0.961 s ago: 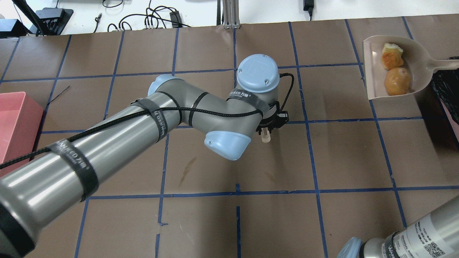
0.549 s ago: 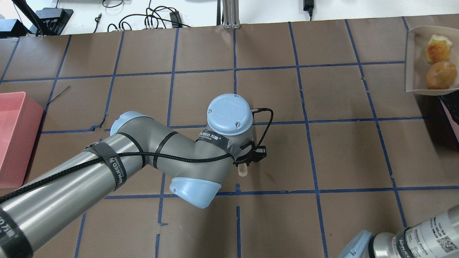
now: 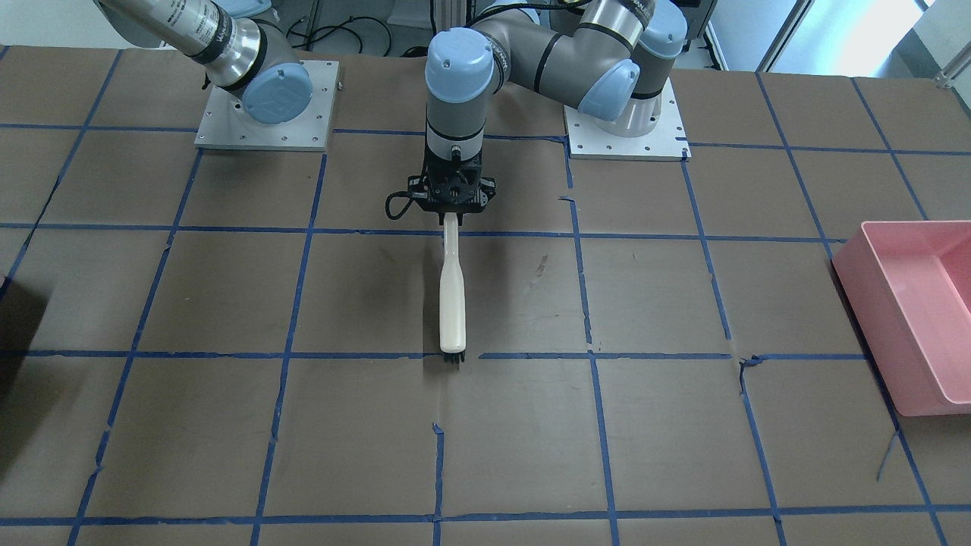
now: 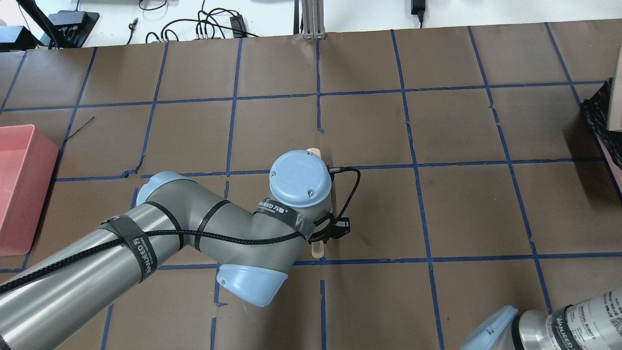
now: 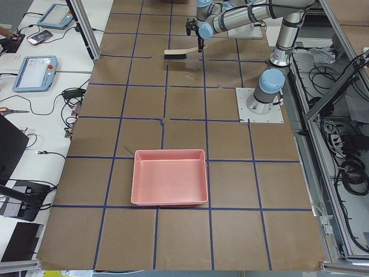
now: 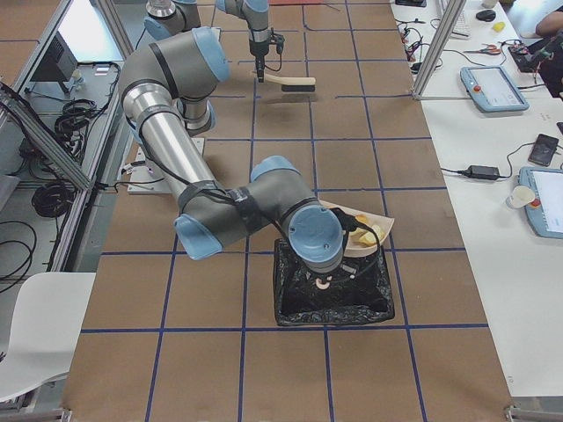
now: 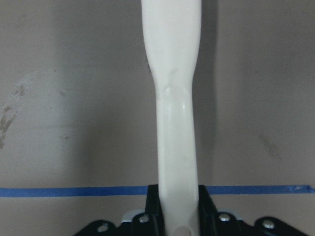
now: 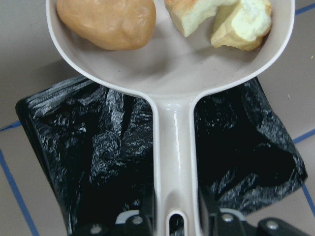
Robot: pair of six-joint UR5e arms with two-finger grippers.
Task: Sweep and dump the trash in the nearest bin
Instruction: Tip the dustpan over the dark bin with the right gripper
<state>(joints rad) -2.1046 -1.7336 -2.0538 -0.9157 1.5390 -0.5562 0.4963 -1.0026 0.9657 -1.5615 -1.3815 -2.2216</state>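
My right gripper [image 8: 175, 221] is shut on the handle of a beige dustpan [image 8: 172, 69] and holds it over the bin [image 8: 98, 147], a box lined with a black bag. The round tan bun [image 8: 106, 19] and two golden torn chunks [image 8: 197, 14] [image 8: 243, 22] lie in the pan. The exterior right view shows the pan [image 6: 365, 233] above the bin [image 6: 332, 290]. My left gripper [image 3: 453, 203] is shut on the handle of a cream brush [image 3: 453, 296], its bristles down near the table's middle. The handle fills the left wrist view [image 7: 175, 123].
A pink tub [image 4: 22, 184] stands at the table's left end, also seen in the front view [image 3: 910, 303]. The bin's edge shows at the overhead view's right edge [image 4: 595, 116]. Brown paper with blue tape lines covers the table.
My left arm drew back toward the robot with the brush. The dustpan with the trash moved right, almost out of the overhead view, over the bin.
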